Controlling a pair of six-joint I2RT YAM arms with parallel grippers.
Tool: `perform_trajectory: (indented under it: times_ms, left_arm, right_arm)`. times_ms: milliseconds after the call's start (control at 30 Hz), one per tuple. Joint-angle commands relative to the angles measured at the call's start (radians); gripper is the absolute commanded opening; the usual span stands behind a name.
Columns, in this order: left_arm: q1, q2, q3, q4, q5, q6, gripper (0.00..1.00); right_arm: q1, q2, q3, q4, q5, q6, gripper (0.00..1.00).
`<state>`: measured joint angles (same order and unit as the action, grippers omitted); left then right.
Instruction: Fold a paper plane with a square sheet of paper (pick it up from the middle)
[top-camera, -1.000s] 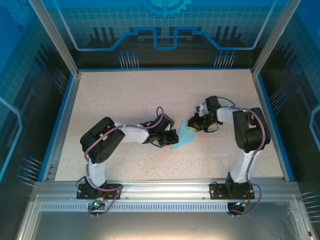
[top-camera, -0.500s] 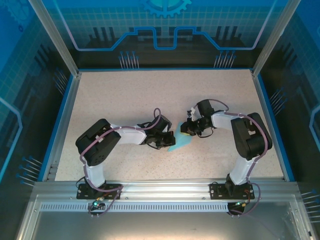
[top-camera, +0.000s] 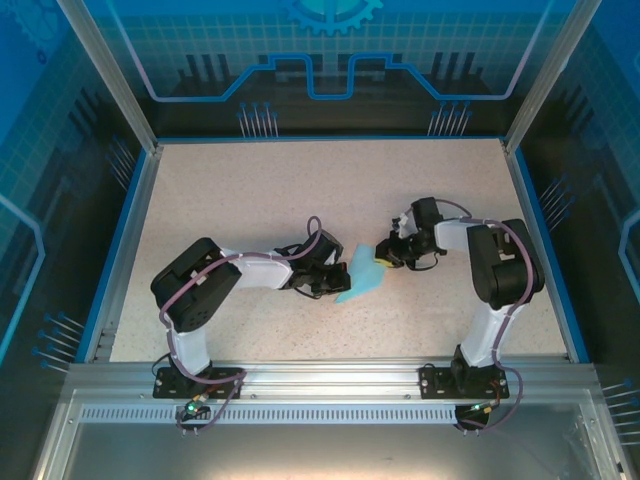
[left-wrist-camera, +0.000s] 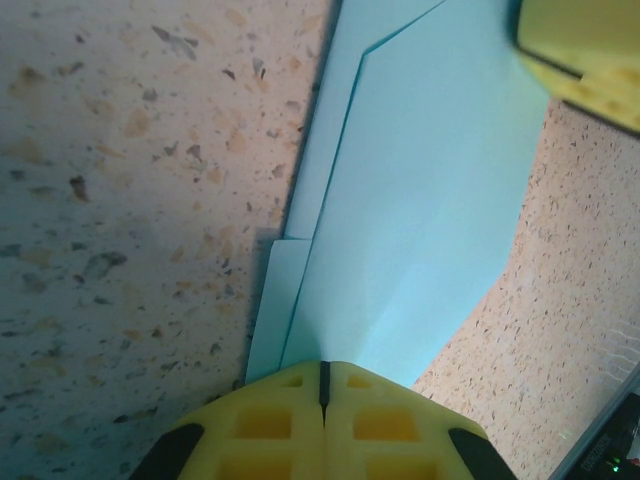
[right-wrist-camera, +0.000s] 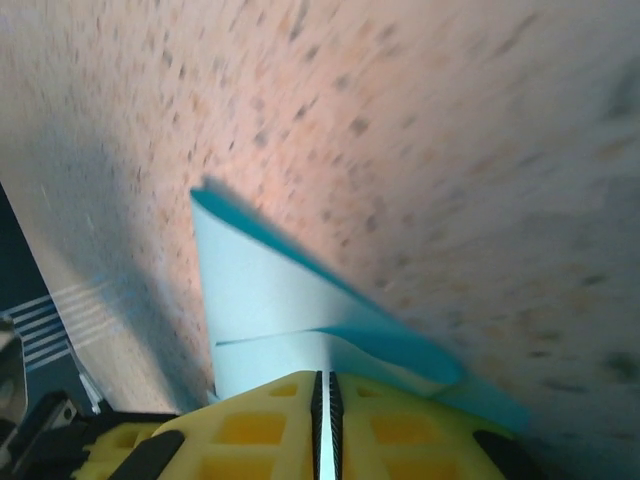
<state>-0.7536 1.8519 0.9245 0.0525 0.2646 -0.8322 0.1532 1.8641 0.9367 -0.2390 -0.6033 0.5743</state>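
Your paper (left-wrist-camera: 430, 200) is thin, smooth and light blue, folded into a long tapered shape with layered edges and sharp creases (a narrower under-layer peeks out along one side in the left wrist view). The table (left-wrist-camera: 120, 200) below it is speckled beige and kinda grainy. Your left gripper (left-wrist-camera: 323, 378) has its yellow fingers, the ones with square cut-outs, pressed together and clamped on the near end of the paper, which runs straight out ahead of it. Your right gripper (right-wrist-camera: 325, 385) is not quite closed, with a small gap left, on the opposite end, with a folded flap fanning out past its tips. Can't tell if the paper touches the table.
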Motion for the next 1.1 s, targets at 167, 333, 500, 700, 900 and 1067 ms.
perform_trajectory:
  times_ms: [167, 333, 500, 700, 900, 1067]
  left_arm:
    - [0.003, 0.004, -0.041, -0.134, -0.038, 0.014, 0.00]
    - [0.002, 0.003, -0.036, -0.135, -0.036, 0.015, 0.00]
    - [0.003, 0.003, -0.029, -0.134, -0.035, 0.016, 0.00]
    - [0.003, 0.000, -0.023, -0.129, -0.032, 0.014, 0.00]
    - [0.003, 0.000, -0.021, -0.115, -0.026, 0.011, 0.00]
    - [0.003, -0.003, -0.019, -0.106, -0.020, 0.008, 0.00]
  right_arm:
    - [-0.053, 0.021, 0.061, -0.022, 0.181, 0.096, 0.16]
    - [-0.051, -0.051, 0.062, -0.028, 0.238, 0.088, 0.16]
    - [0.000, -0.145, 0.000, -0.011, 0.201, 0.060, 0.16]
    - [0.131, -0.255, -0.105, 0.005, 0.188, 0.071, 0.16]
    - [0.215, -0.213, -0.143, 0.050, 0.148, 0.110, 0.14]
    - [0.231, -0.143, -0.152, 0.111, 0.087, 0.120, 0.13]
